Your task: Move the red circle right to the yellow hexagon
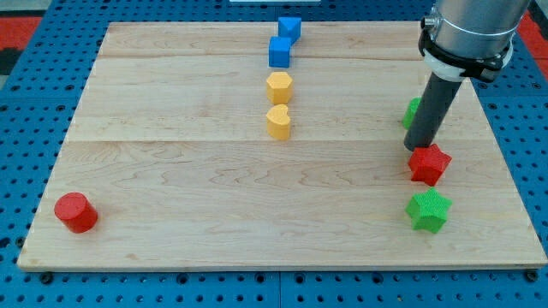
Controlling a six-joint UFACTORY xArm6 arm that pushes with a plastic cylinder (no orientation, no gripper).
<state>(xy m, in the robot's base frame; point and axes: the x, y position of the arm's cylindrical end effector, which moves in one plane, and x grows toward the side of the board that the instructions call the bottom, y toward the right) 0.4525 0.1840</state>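
Nothing yet done: the red circle (75,212) sits alone at the wooden tabletop's (171,171) bottom left corner, well apart from the yellow hexagon (279,86) near the top centre. My tip (417,148) rests far right, just above the red star (429,164); there is no hand to open or close. Blue pegboard (17,128) surrounds the tabletop.
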